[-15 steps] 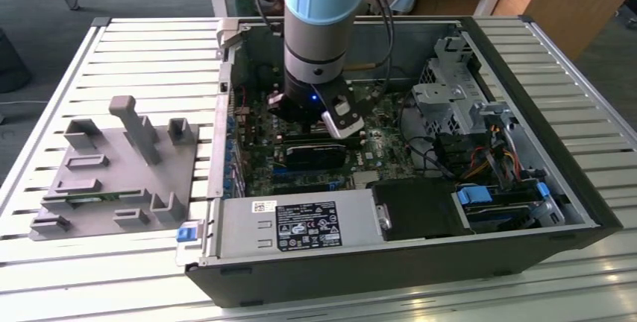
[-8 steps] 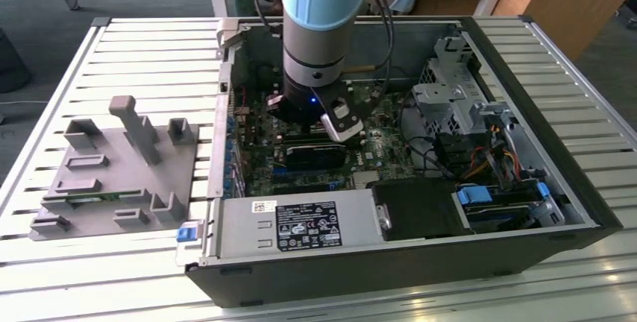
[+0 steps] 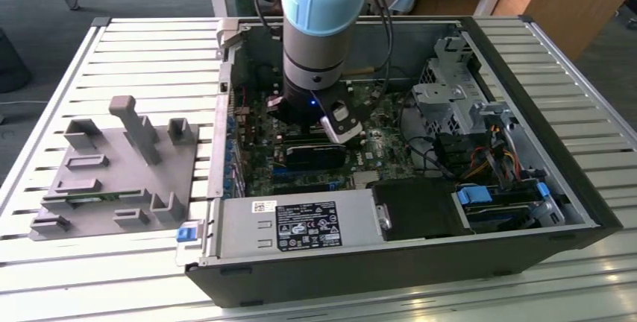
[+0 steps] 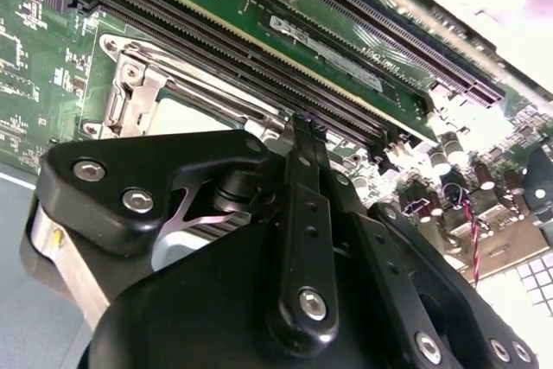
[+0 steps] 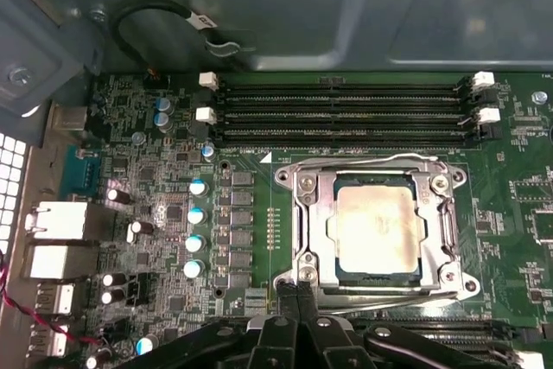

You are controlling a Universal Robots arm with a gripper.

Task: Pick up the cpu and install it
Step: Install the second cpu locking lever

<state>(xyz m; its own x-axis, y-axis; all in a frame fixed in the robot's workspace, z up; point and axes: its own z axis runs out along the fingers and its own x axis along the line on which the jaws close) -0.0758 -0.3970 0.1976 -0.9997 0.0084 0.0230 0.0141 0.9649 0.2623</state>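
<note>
In the first wrist view the black two-fingered end effector [image 5: 298, 295] hangs just over the green motherboard [image 5: 173, 170] inside the open computer case, its two slim fingers [image 5: 308, 300] pressed together with no gap visible between them and nothing pinched. Their tips stand at the near edge of the silver metal socket frame [image 5: 304, 213], at or just above it; whether they touch the frame cannot be told. The cpu [image 5: 378, 229], a small flat square chip with a pale silver-grey metal top, lies seated in that socket just beyond the fingertips, level within the frame and free of the fingers. Past the chip from the end effector run the long black empty memory slots [image 5: 346, 114] with white latches at their ends.

In the second wrist view the closed fingers [image 4: 304, 213] appear edge-on, with the socket frame [image 4: 138, 92] beside them.

In the exterior view the light-blue and grey robot arm [image 3: 318, 31] reaches straight down into the black computer case [image 3: 557, 188], which lies open on a slatted metal table [image 3: 149, 61]. A grey plastic parts fixture [image 3: 110, 165] sits on the table, well apart from the end effector, toward the exterior view's left.
</note>
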